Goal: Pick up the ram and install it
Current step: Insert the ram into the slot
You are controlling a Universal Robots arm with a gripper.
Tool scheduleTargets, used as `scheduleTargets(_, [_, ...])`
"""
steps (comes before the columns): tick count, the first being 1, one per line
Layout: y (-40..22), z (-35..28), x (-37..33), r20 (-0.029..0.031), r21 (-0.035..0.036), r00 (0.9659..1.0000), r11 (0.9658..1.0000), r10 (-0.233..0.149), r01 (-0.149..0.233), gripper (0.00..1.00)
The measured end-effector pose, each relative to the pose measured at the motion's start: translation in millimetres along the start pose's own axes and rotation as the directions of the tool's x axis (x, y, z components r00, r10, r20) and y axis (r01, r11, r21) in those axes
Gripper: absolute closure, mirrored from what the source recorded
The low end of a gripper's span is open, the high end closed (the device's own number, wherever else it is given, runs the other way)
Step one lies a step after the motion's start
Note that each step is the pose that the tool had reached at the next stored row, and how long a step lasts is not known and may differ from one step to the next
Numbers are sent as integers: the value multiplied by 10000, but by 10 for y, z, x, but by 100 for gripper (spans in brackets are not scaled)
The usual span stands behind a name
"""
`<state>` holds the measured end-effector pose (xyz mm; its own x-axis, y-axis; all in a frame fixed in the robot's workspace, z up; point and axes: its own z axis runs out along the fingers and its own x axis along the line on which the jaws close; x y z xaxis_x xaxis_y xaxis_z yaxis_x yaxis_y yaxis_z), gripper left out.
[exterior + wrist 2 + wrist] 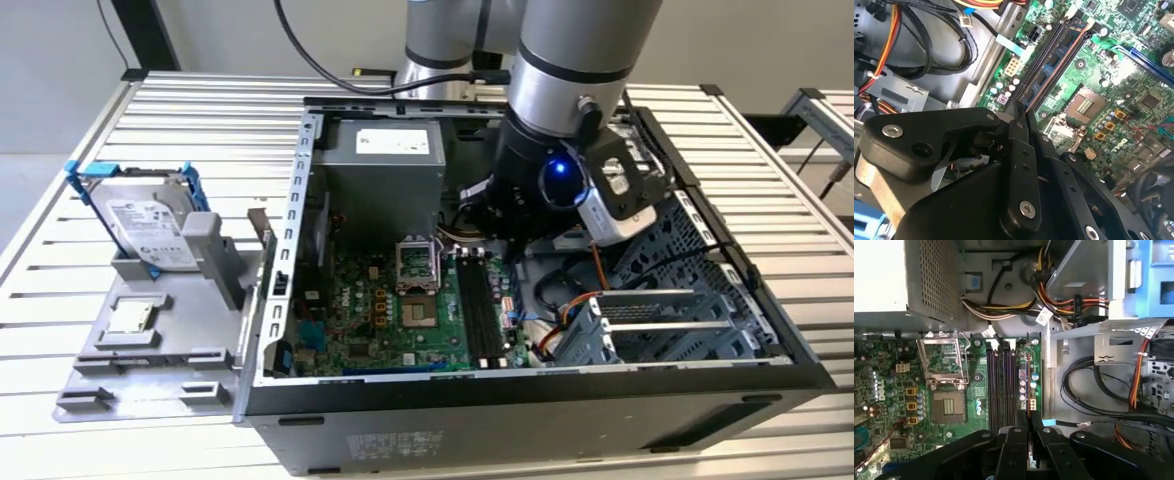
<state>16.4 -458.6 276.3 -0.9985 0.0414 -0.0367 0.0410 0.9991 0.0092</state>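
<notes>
My gripper reaches down into the open computer case, just above the far end of the black memory slots. In the first wrist view its two black fingers are pressed together on a thin reddish-brown strip seen edge-on, the ram. The gripper sits slightly to one side of the slots, near the motherboard's edge. In the second wrist view the shut gripper hovers at the near end of the slots, which run away from it.
A silver hard drive in a blue frame stands on a grey fixture at the exterior view's left. Inside the case are the power supply, the CPU socket, bundled cables and a metal drive cage.
</notes>
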Motion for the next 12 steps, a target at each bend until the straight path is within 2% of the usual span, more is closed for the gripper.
scheduleTargets(12, [-3,221,22,0,31,9999,9999,-103,103,100])
